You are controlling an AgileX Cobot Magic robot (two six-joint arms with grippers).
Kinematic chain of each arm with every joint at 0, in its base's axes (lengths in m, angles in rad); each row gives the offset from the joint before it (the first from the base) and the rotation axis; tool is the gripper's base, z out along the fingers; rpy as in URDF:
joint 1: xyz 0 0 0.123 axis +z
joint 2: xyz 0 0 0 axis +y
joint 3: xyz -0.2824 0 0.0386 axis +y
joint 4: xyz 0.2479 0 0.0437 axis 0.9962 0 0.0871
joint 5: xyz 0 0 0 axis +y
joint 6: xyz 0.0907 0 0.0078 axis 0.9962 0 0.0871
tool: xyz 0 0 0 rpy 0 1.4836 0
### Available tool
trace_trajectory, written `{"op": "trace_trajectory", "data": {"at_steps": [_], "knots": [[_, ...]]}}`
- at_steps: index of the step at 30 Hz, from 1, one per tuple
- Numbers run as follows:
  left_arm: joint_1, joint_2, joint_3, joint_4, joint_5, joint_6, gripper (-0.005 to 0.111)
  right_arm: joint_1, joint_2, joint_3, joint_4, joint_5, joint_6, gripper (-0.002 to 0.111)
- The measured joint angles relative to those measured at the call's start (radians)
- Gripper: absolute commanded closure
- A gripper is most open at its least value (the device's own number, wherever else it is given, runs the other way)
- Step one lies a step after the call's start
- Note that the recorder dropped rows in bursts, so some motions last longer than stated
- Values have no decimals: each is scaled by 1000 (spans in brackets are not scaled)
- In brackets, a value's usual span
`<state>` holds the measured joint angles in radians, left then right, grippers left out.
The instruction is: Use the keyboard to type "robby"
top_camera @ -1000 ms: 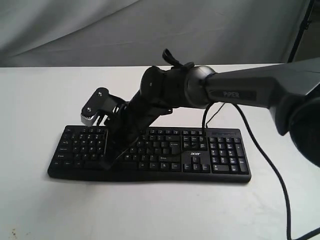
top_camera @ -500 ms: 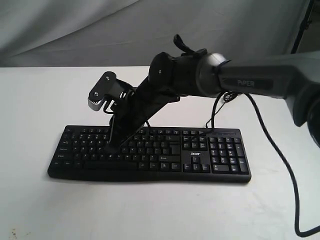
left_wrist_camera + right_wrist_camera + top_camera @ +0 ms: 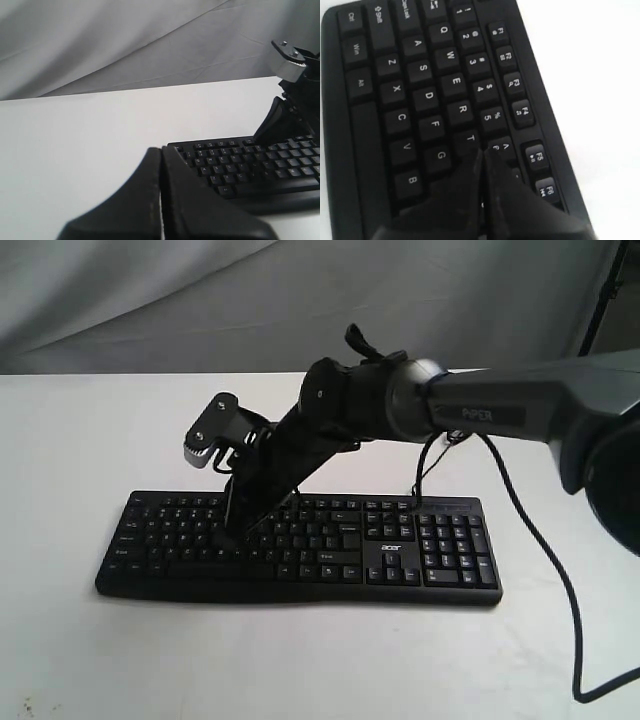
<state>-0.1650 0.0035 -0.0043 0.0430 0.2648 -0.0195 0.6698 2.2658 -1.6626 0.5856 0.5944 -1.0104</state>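
Observation:
The long black keyboard (image 3: pixel 330 550) lies on the white table with its number pad to the right. My right arm reaches across it from the right. The right gripper (image 3: pixel 232 535) is shut, with nothing between its fingers, and points down at the left half of the letter keys. In the right wrist view its tips (image 3: pixel 482 152) sit right beside the T key (image 3: pixel 469 138), hiding the keys behind them; whether they touch a key I cannot tell. The left gripper (image 3: pixel 161 150) is shut and empty, off the keyboard's (image 3: pixel 240 167) left end.
A thin black cable (image 3: pixel 560 590) runs from the keyboard's back over the table on the right. A grey cloth backdrop (image 3: pixel 150 300) hangs behind the table. Bare white tabletop (image 3: pixel 300 660) lies in front of the keyboard and to its left.
The right gripper has moved back from the keyboard's bottom row toward the upper letter rows, then slightly right. Both grippers stay shut.

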Motion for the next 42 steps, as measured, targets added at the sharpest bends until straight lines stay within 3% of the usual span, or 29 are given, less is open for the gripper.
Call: {"op": "trace_trajectory", "data": {"at_steps": [7,42], "knots": [[0,0,0,0,0,0,107,-2,25,-77,-1,74,22,108],[0,0,0,0,0,0,107,-2,46,-77,-37,81,41,108]]}}
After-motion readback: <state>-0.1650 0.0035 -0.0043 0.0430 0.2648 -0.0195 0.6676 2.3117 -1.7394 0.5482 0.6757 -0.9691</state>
